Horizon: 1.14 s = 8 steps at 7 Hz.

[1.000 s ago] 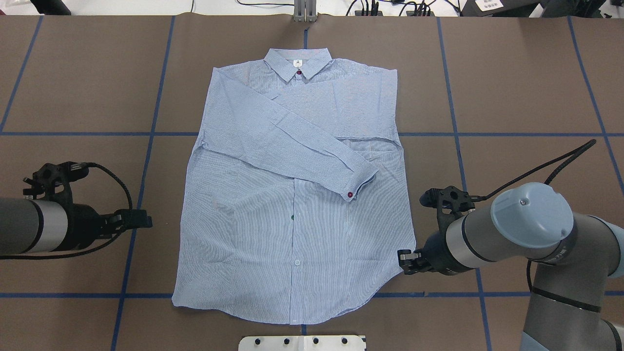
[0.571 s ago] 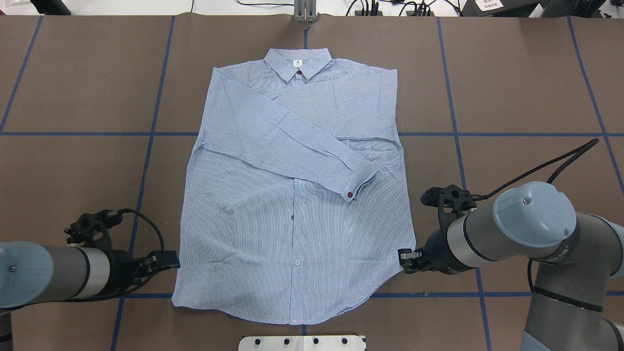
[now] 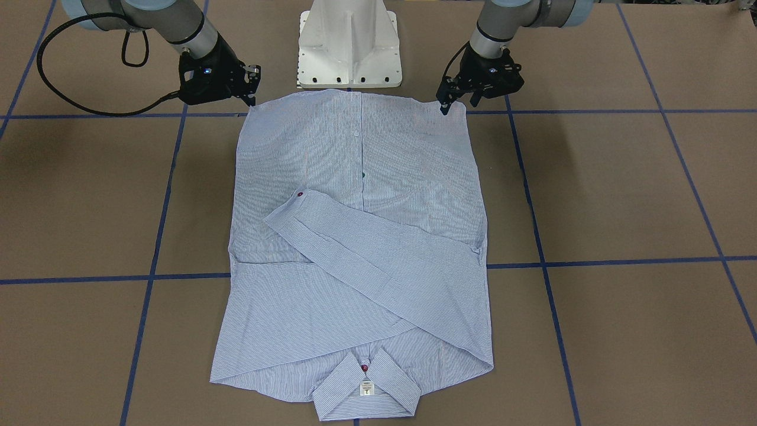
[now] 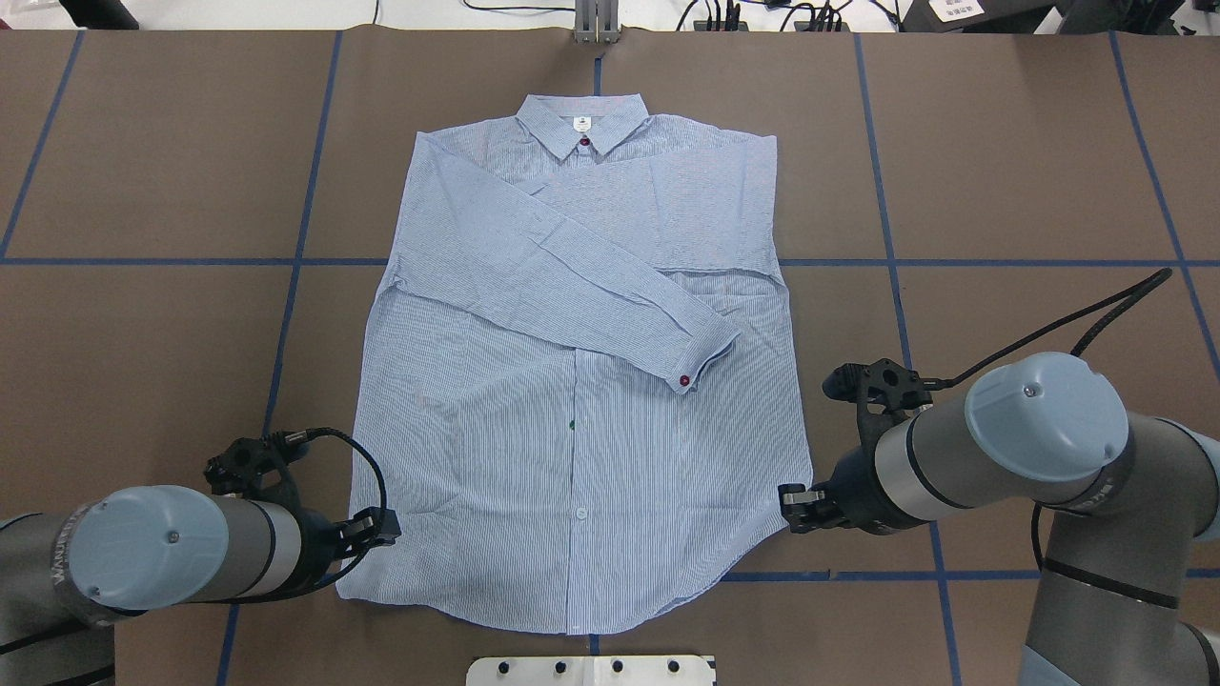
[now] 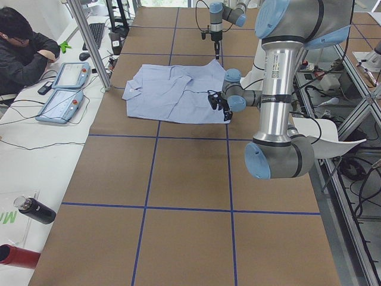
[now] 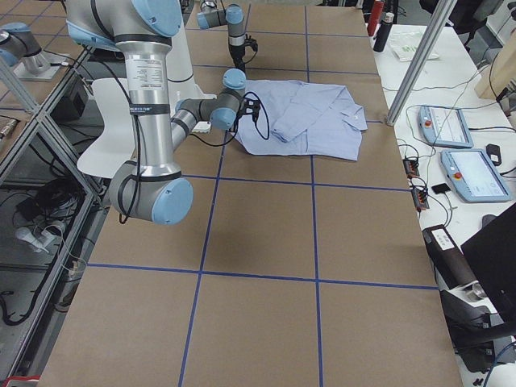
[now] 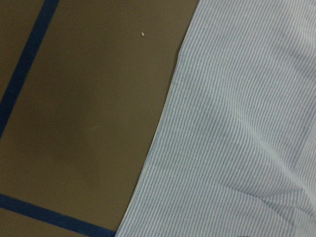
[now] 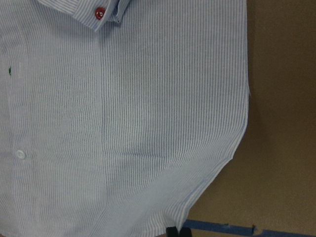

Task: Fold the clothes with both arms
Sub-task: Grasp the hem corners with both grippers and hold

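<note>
The light blue striped shirt (image 4: pixel 572 429) lies flat and buttoned on the brown table, collar at the far side. Both sleeves are folded across the chest, and the upper cuff shows a red button (image 4: pixel 684 381). My left gripper (image 4: pixel 379 532) is low over the shirt's near left hem corner and looks open; it also shows in the front-facing view (image 3: pixel 452 105). My right gripper (image 4: pixel 789 507) is at the near right hem corner and looks closed, also seen from the front (image 3: pixel 253 89). The left wrist view shows flat fabric (image 7: pixel 237 123) (image 8: pixel 123 123), not lifted; the right one shows the hem corner lifted in the gripper's fingertips.
The white pedestal base (image 3: pixel 350 47) stands just behind the hem. Blue tape lines (image 4: pixel 286 262) grid the table. A seated operator (image 5: pixel 24 47), teach pendants (image 5: pixel 62 89) and bottles (image 5: pixel 36 211) are along the far side. A metal post (image 4: pixel 596 24) stands beyond the collar.
My left arm has swung toward the robot and inward, from beside the shirt's left edge to its near left hem corner. The right arm and the shirt have not moved.
</note>
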Each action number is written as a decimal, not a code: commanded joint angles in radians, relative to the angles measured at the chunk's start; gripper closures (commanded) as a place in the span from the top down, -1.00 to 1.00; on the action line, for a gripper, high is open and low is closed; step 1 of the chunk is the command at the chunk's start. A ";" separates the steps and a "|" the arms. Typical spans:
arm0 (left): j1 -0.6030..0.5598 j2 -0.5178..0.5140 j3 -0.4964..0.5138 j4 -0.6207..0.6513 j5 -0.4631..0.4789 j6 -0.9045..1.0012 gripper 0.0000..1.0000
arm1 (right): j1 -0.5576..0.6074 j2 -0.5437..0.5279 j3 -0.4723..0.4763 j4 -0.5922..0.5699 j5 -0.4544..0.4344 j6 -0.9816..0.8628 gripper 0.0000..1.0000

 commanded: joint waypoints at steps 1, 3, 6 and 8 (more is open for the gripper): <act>0.005 -0.006 0.028 0.004 0.001 0.000 0.65 | 0.000 0.000 0.000 0.000 0.000 0.000 -1.00; 0.026 -0.002 0.031 0.007 0.001 0.000 0.54 | 0.000 -0.001 0.000 -0.001 -0.002 -0.002 -1.00; 0.040 -0.002 0.026 0.028 -0.002 0.000 0.03 | 0.000 -0.001 -0.003 -0.001 -0.003 -0.003 -1.00; 0.045 -0.002 0.022 0.055 -0.002 0.000 -0.01 | 0.000 -0.001 -0.002 -0.001 -0.005 -0.003 -1.00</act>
